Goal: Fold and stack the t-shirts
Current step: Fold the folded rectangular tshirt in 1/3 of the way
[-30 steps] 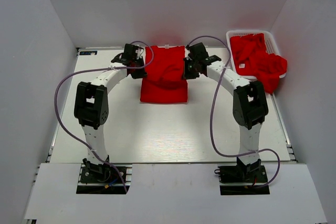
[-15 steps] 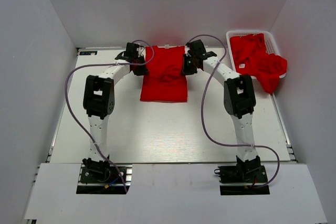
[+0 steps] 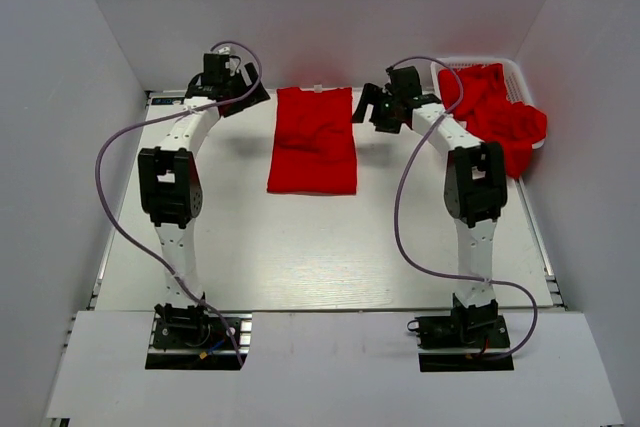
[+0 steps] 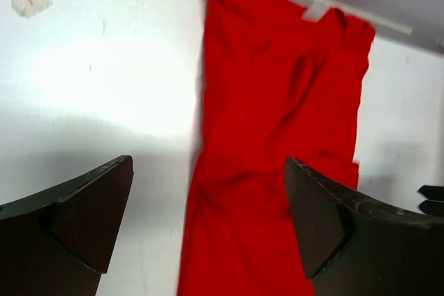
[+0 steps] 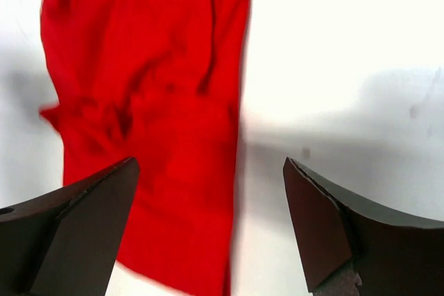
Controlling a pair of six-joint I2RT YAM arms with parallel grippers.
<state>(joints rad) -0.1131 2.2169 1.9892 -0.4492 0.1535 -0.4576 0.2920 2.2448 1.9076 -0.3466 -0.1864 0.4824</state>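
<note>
Top external: t-shirt (image 3: 312,142) lies between left fingers (image 3: 252,98) and right fingers (image 3: 366,112), touching neither.

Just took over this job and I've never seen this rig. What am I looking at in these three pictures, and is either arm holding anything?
These are two white robot arms bolted at the near edge of a table. The wide picture comes from a fixed camera above and behind them, so their bases sit at the bottom. The other two come from a camera on each wrist; the dark wedges are that arm's own fingers. A red t-shirt, folded into a long rectangle, lies flat mid-table, white neck label at the far end. The left claw and the right claw hover either side of its far end, both open and empty. At the far right a white slotted basket holds a heap of more red t-shirts, some spilling over its rim.
</note>
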